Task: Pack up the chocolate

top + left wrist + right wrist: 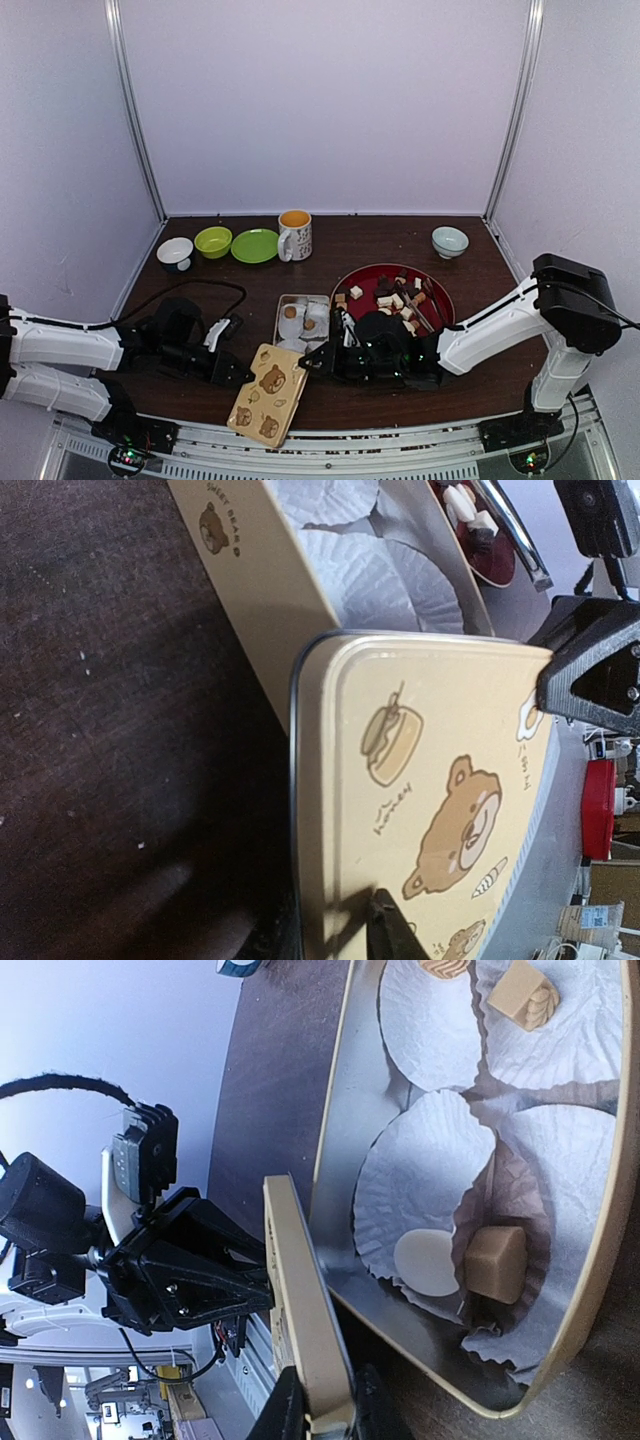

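A: Where do we see the chocolate (395, 298)?
B: Mostly piled on the red plate (448, 290), right of the tin (277, 320). We see a few pieces in the tin's paper liners (430, 1180) too.
A: Grippers?
B: Right gripper (328, 1405) pinches the bear lid (268, 393) at its right edge. Left gripper (238, 378) straddles the left edge; we can't tell if it's clamped. Lid sits just on the near side of the tin.

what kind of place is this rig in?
Looks like a lab test booth, not a kitchen: plain white walls with metal corner posts, left arm and right arm bolted at the table edge, staged props like bowls and a tin lid.
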Tool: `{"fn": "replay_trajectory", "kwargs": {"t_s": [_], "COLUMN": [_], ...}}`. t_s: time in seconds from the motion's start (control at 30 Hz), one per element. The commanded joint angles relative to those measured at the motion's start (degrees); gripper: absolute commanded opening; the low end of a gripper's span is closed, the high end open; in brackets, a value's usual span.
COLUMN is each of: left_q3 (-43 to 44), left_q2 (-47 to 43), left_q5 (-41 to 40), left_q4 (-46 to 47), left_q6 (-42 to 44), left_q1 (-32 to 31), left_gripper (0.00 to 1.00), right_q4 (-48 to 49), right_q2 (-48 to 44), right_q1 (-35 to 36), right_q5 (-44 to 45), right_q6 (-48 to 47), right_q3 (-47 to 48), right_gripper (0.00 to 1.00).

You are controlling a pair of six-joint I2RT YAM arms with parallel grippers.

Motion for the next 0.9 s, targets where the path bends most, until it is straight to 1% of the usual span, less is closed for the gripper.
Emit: {"fn": "replay_trajectory", "kwargs": {"t_s": [0.0, 0.13, 0.23, 0.33, 0.5, 0.6, 0.77, 0.87], "left_q3": [2.93, 5.00, 6.94, 9.57, 14.07, 15.98, 18.83, 19.45], "left_q2": [-2.95, -4.68, -4.22, -2.17, 2.78, 3.65, 6.31, 8.62], "left_q5": [1.14, 0.01, -1.05, -1.54, -1.81, -2.08, -1.64, -0.57], "left_q4": [0.20, -1.66, -2.24, -2.01, -2.03, -2.39, -4.12, -3.87], "left_q6": [-0.80, -2.06, -2.77, -2.78, -2.87, -2.55, -1.04, -0.61], "left_q1": [-0.23, -0.28, -0.20, 0.00, 1.62, 2.52, 3.89, 5.24], "left_gripper": [0.24, 0.24, 0.23, 0.23, 0.23, 0.23, 0.24, 0.25], "right_q4": [2.05, 0.14, -1.12, -3.52, -7.70, -9.53, -19.39, -22.33], "right_q2": [-1.63, -2.97, -3.39, -3.50, -3.50, -2.97, 0.55, 3.46], "right_q1": [-0.69, -2.21, -4.65, -7.37, -12.48, -15.88, -20.68, -23.33], "right_q5": [0.11, -0.08, -1.61, -3.32, -6.44, -10.18, -19.02, -24.85], "right_q6": [-0.15, -2.06, -4.36, -6.98, -11.42, -14.85, -23.05, -26.11], "right_q3": [-0.84, -0.23, 0.88, 2.60, 5.87, 8.19, 16.35, 20.54], "right_gripper": [0.04, 0.03, 0.03, 0.01, 0.01, 0.00, 0.00, 0.00]}}
